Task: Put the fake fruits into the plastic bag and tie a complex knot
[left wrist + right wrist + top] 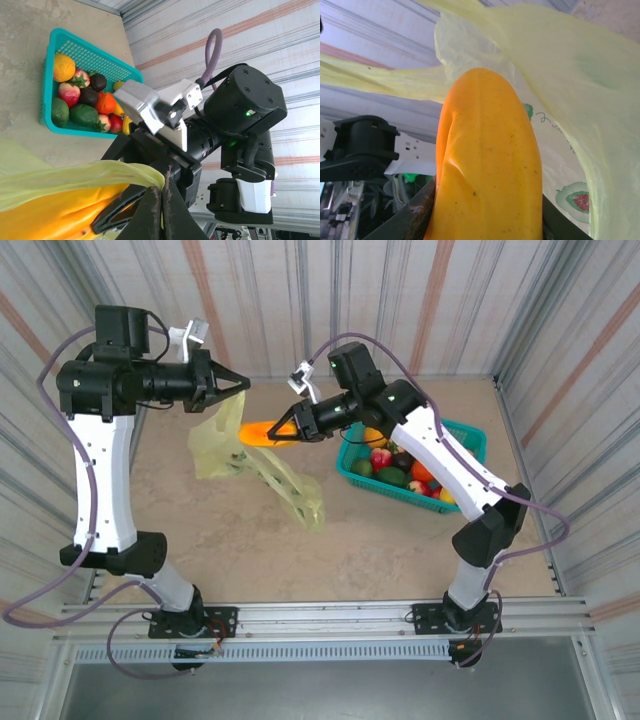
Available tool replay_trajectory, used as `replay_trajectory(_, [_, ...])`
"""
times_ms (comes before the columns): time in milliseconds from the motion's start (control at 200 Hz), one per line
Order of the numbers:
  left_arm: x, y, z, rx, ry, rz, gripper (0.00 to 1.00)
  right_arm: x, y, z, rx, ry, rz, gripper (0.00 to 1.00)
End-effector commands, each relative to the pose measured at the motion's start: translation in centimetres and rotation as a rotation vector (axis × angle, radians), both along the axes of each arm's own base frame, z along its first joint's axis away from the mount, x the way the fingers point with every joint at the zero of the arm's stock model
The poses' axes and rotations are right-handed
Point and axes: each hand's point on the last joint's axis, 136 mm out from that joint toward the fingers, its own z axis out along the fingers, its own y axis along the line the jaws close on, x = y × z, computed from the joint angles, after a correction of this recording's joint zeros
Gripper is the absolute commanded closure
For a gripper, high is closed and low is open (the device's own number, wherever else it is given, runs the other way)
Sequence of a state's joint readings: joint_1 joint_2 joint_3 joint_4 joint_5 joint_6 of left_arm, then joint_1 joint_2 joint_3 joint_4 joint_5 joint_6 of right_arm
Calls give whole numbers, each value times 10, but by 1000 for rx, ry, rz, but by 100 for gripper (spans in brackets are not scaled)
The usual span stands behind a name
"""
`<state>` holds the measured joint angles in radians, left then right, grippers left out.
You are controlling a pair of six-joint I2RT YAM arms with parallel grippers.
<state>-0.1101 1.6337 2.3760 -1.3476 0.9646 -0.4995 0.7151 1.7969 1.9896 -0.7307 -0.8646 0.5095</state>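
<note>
Right wrist view, closest first: the right gripper [485,222] is clamped around a long, smooth orange plastic fruit [487,160], whose rounded tip points away from the camera. Dark fingers [415,217] press its flanks on both sides. Just beyond the tip hangs the thin translucent yellow-green plastic bag [580,80], printed with small avocado pictures. Its film drapes over and to the right of the fruit. Whether the tip touches the film cannot be told.

Left wrist view: the left gripper [161,192] is pinched tight on a stretched strip of the bag's rim, which runs off to the left from the fingertips. Below that strip the orange fruit shows, with the right gripper's black fingers just beside it. Farther off a teal mesh basket [46,80] sits on the table, holding the other fake fruits [80,114]: orange, red, green and dark ones.

Top external view: the bag's lower part hangs above the sandy tabletop [250,560] near the middle, while its upper edge is held high at the left gripper. The orange fruit lies level at the bag's mouth, between the two grippers. The basket stands well apart to the right, under the right arm.
</note>
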Motion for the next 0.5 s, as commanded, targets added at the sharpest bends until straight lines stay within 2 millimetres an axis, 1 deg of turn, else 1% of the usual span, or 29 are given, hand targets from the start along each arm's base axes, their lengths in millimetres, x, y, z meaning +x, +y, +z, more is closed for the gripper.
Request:
replay_trajectory(0, [-5, -3, 18, -58, -40, -41, 100, 11, 8, -12, -44, -28, -22, 70])
replay_trajectory(150, [-10, -6, 25, -89, -43, -69, 100, 24, 19, -40, -154, -40, -79, 70])
replay_trajectory(215, [-15, -8, 29, -106, -47, -85, 100, 34, 17, -50, -229, -78, -141, 69])
replay_trajectory(275, [-18, -9, 34, -125, -48, -102, 100, 51, 5, -60, -320, -117, -245, 70])
replay_trajectory(361, [-25, -11, 40, -154, -44, -130, 100, 78, -21, -75, -428, -119, -399, 69])
replay_trajectory(426, [-31, -12, 43, -177, -32, -154, 100, 97, -45, -93, -493, -55, -501, 70])
replay_trajectory(496, [-35, -13, 44, -190, -24, -163, 100, 107, -59, -111, -503, 34, -538, 70])
